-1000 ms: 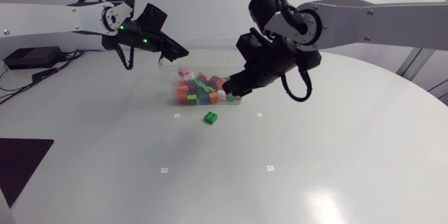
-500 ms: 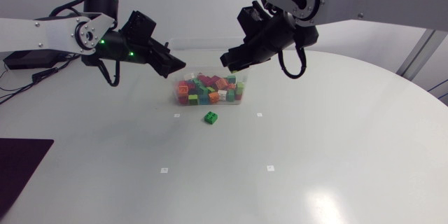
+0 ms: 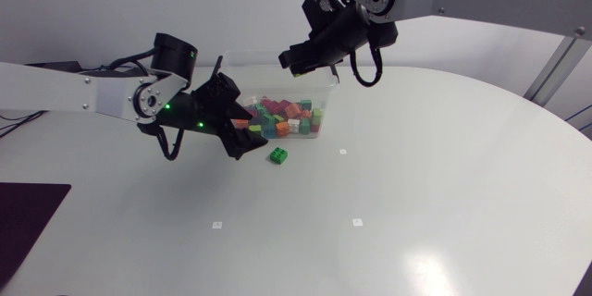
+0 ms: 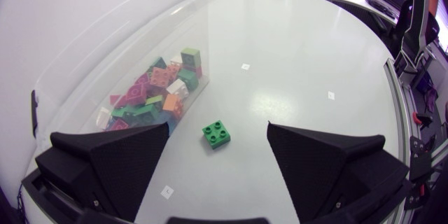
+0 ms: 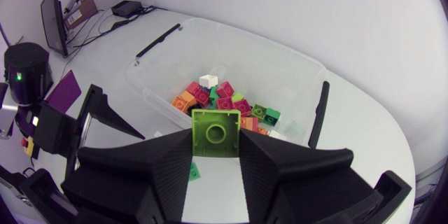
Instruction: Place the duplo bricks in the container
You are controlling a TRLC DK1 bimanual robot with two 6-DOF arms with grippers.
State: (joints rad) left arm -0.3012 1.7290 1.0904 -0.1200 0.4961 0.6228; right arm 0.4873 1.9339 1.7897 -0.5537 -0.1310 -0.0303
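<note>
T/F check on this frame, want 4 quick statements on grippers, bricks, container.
1. The right gripper is shut on a lime brick. True.
2. The left gripper is shut on the green brick. False: it is open, and the brick lies untouched on the table below its fingers.
3. The green brick lies on the table, outside the container. True.
4. The container is empty. False: it holds many bricks of mixed colours.
</note>
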